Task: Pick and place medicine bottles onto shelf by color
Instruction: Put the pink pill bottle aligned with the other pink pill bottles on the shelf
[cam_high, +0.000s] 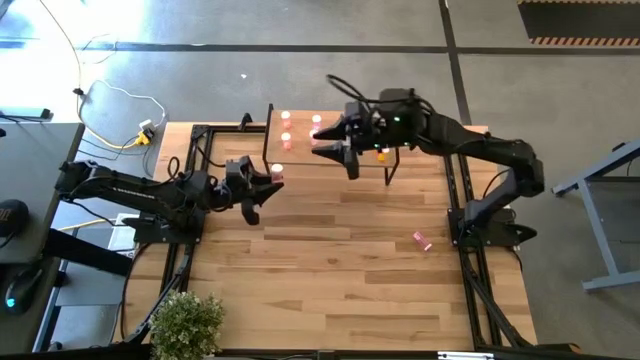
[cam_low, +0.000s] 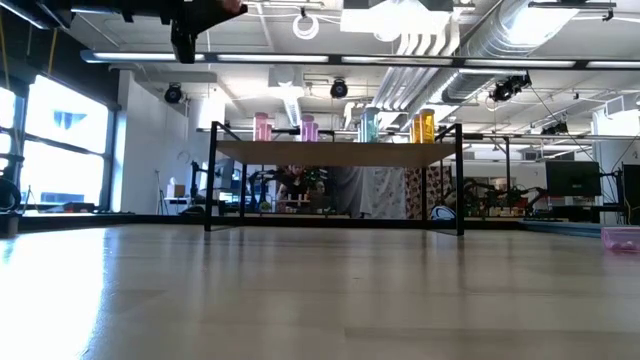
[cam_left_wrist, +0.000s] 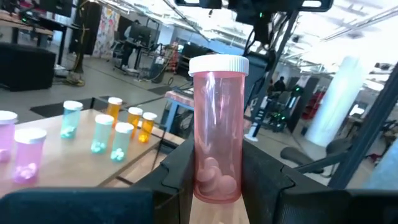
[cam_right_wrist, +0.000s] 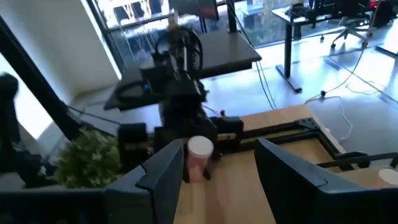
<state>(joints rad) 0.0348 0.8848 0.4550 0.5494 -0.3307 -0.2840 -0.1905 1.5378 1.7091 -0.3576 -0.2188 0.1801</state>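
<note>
The left gripper (cam_high: 270, 180) is left of the middle in the high view, just by the near edge of the shelf (cam_high: 330, 150). Its two fingers (cam_left_wrist: 264, 180) pinch a pink bottle (cam_left_wrist: 216, 127) from both sides. The bottle stands straight up, white cap on top, with a few pills at the bottom. Held this way, it looks ready to be set down on its flat base without tipping.

On the shelf, other bottles already stand in groups. In the left wrist view there are pink bottles (cam_left_wrist: 28, 155) at the lower left, then teal bottles (cam_left_wrist: 102, 134), then orange bottles (cam_left_wrist: 134, 121) farther along. They are sorted by color, so the pink one most likely belongs with the pink group.

The right gripper (cam_high: 350, 160) hangs over the shelf, near the top middle of the high view. Its fingers (cam_right_wrist: 165, 174) are spread apart and hold nothing, so this arm seems to be moving in to take the bottle from the left gripper.

One more pink bottle (cam_high: 422, 241) lies on its side on the wooden table (cam_high: 350, 280), at the lower right of the high view, well apart from the shelf. It probably has yet to be picked up.
</note>
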